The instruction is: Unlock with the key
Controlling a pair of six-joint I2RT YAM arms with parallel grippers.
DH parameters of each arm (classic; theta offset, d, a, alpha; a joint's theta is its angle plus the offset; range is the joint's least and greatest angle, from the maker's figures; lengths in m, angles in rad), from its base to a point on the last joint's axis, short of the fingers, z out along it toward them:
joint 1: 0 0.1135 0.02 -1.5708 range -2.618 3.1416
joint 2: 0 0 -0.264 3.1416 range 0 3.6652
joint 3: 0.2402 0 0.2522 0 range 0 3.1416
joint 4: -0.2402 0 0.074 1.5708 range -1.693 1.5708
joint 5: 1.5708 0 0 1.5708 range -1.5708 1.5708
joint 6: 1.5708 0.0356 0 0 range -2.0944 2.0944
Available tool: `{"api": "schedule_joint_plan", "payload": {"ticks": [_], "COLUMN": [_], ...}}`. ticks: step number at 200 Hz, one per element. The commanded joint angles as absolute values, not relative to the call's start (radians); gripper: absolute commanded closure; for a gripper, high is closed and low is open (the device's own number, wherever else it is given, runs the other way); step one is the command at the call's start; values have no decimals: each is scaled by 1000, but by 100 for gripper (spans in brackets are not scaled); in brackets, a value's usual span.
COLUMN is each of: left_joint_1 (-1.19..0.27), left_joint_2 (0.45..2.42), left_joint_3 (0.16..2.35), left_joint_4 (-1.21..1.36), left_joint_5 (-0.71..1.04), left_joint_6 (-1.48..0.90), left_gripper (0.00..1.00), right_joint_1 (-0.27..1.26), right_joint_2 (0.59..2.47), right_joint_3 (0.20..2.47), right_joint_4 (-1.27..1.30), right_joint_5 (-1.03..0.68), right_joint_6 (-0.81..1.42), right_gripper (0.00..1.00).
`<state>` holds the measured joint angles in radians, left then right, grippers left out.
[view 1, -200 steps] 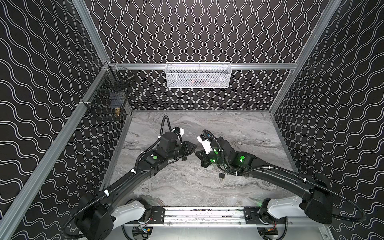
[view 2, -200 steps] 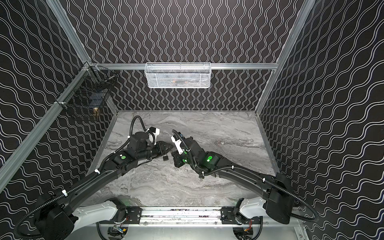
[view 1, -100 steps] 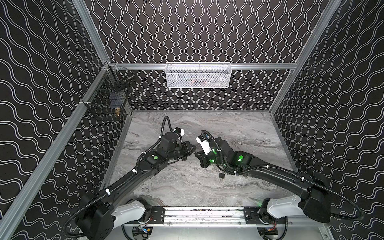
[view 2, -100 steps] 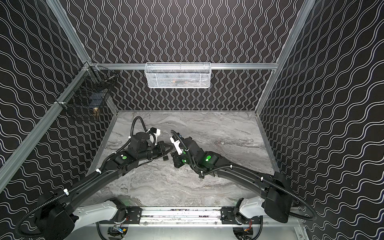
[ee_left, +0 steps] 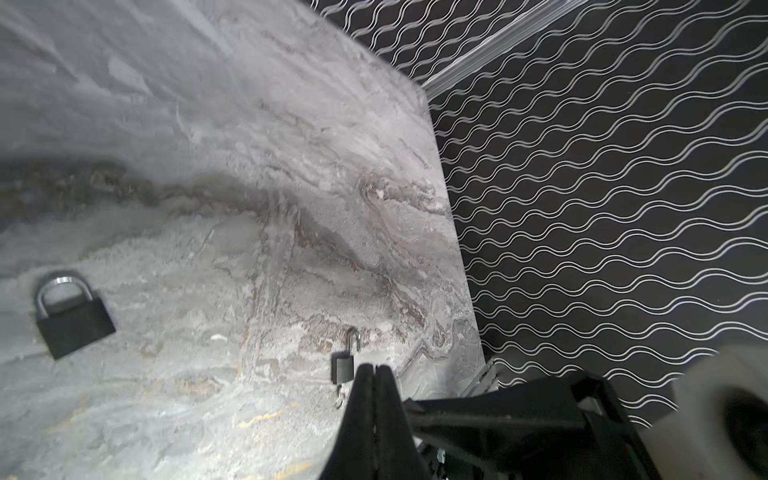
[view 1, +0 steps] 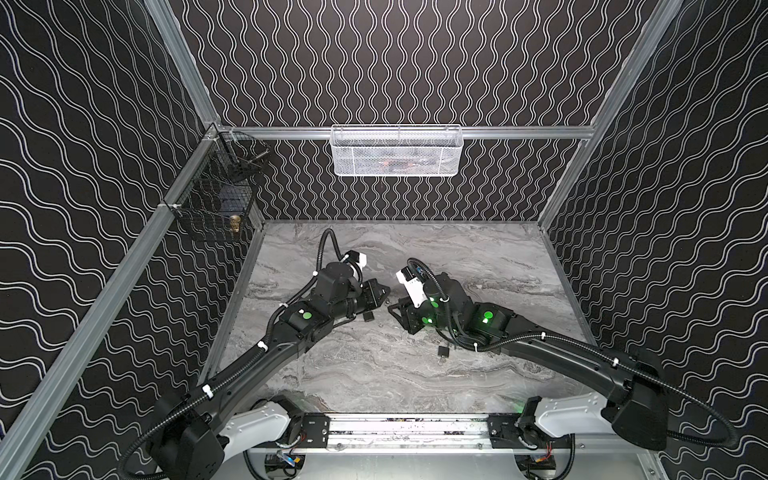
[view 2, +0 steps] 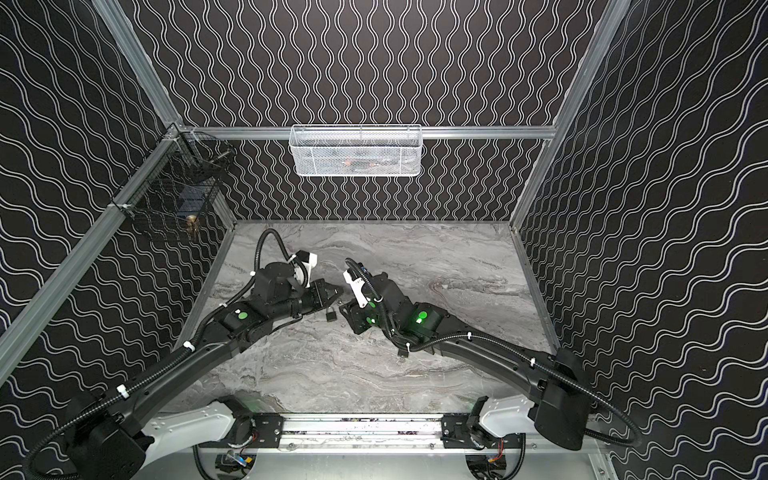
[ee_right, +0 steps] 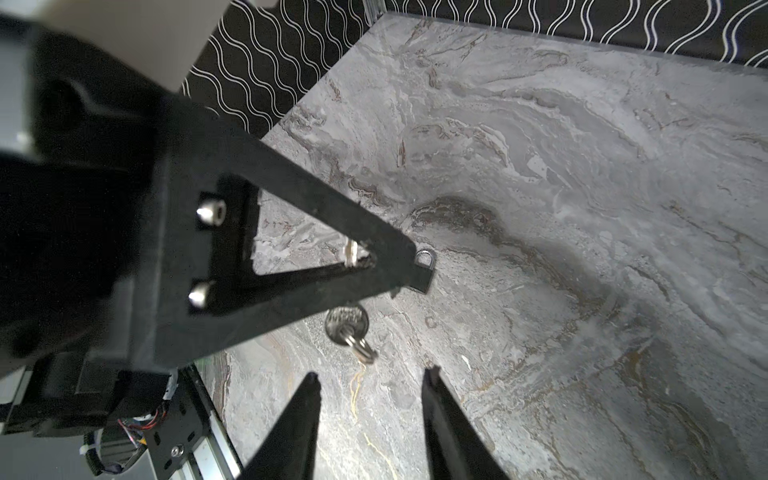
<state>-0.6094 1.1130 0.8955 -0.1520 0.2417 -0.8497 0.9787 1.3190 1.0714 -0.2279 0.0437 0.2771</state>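
Just beyond your left gripper (ee_right: 405, 255), clamped on the key (ee_right: 347, 321), lies the black padlock (ee_right: 424, 270); left arm nearer; right gripper (ee_right: 372, 374) parted, empty.

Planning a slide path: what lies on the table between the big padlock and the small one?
Nothing: in the left wrist view, the marble between the big padlock and the small padlock is bare.

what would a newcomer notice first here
The grippers meet nose to nose mid-table: the left gripper is pinched shut on a key, the right gripper open just in front of it. A shut black padlock lies on the marble table close by, and a smaller padlock with its shackle open lies nearer the arm bases.
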Motion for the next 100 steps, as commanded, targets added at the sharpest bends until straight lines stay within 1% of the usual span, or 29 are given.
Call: {"api": "schedule_joint_plan", "payload": {"ticks": [1, 18, 51, 84, 100], "left_joint_1": [-602, -594, -576, -562, -562], "left_joint_2": [1098, 1086, 1076, 1086, 1089], "left_joint_3": [918, 920, 894, 854, 837], "left_joint_4": [-135, -102, 25, 181, 255], "left_joint_5": [206, 207, 260, 343, 374], "left_joint_6": [-737, -682, -617, -615, -621], "left_gripper": [100, 100, 100, 100, 100], "right_joint_1": [969, 938, 819, 712, 694], "right_joint_2": [1282, 1249, 1206, 1167, 1175], "right_joint_3": [1072, 1065, 1044, 957, 948], "right_joint_4": [-224, -209, -156, 54, 110], "right_joint_5": [21, -62, -304, -564, -614], "right_joint_6": [303, 334, 440, 554, 570], "right_gripper": [54, 51, 50, 51, 52]}}
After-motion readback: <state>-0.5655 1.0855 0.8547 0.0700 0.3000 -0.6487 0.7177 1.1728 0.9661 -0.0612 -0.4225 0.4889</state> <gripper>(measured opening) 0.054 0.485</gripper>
